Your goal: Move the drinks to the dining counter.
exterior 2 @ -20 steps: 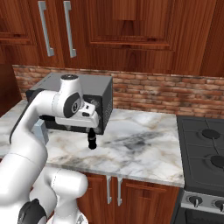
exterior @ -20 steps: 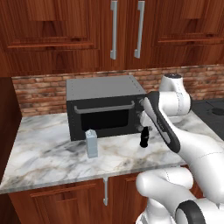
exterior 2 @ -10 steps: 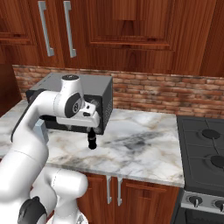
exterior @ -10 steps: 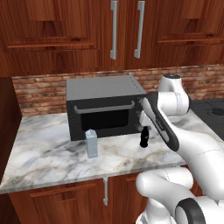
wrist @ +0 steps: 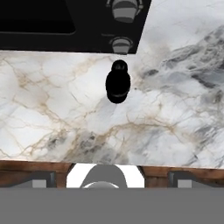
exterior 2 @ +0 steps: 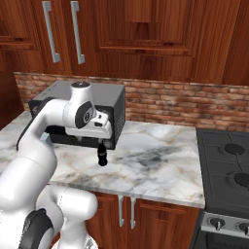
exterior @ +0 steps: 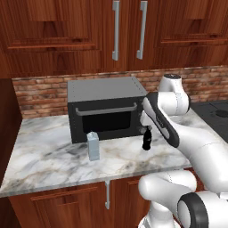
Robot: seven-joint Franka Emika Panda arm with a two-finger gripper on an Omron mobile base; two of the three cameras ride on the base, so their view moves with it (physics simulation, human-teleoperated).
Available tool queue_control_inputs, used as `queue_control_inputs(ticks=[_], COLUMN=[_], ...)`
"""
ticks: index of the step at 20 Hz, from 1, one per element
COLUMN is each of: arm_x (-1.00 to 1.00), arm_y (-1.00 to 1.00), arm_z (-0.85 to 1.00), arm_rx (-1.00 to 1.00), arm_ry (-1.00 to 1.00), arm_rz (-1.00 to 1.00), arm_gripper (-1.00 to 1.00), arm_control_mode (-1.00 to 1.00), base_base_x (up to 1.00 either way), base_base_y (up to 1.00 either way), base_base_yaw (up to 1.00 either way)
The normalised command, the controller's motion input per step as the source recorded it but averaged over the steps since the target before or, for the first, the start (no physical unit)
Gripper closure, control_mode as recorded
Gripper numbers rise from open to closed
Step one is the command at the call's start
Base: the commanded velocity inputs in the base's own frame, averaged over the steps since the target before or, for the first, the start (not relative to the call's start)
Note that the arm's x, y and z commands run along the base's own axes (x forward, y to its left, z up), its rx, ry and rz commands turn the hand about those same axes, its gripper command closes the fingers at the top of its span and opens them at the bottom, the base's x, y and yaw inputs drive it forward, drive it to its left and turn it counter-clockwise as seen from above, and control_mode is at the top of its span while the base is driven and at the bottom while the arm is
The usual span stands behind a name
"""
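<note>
Left base view: the black bottle [exterior: 146, 140] stands upright on the marble counter [exterior: 49, 156], just in front of the right end of the black microwave [exterior: 104, 109]. The pale carton [exterior: 93, 145] stands upright well to its left, near the microwave's left front corner. Neither drink has shifted since the earlier frames, and the microwave sits as before.

The gripper [exterior: 145, 128] hangs higher than the bottle and still short of it, and its height looks about the same as half a second ago; the arm's upper joint has swung slightly nearer. The forearm covers the fingers, so I cannot tell whether they are open or closed.

In the right base view the gripper [exterior 2: 101, 142] is still short of the bottle [exterior 2: 102, 156], its tip hidden under the hand's white housing. A stove [exterior 2: 224, 170] lies at the far right of the counter [exterior 2: 155, 160].

In the hand view, the bottle [wrist: 117, 84] is seen from above, near the microwave's two knobs [wrist: 121, 44].
</note>
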Motion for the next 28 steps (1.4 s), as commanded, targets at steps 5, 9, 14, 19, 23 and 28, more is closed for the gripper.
queue_control_inputs(ticks=[5, 9, 14, 19, 23, 28], arm_x=[0.16, 0.11, 0.12, 0.05, 0.07, 0.06], arm_y=[0.0, 0.0, 0.0, 0.0, 0.0, 0.0], arm_z=[-0.08, -0.2, -0.11, 0.0, -0.01, -0.04], arm_rx=[0.03, 0.02, 0.01, 0.0, 0.0, 0.0], arm_ry=[0.0, 0.0, 0.0, 0.0, 0.0, 0.0], arm_rz=[0.0, 0.0, 0.0, 0.0, 0.0, 0.0], arm_gripper=[-1.0, -1.0, -1.0, -1.0, -1.0, -1.0], arm_control_mode=[-1.0, -1.0, -1.0, -1.0, -1.0, -1.0], base_base_x=[0.0, 0.0, 0.0, 0.0, 0.0, 0.0], base_base_y=[0.0, 0.0, 0.0, 0.0, 0.0, 0.0], base_base_yaw=[0.0, 0.0, 0.0, 0.0, 0.0, 0.0])
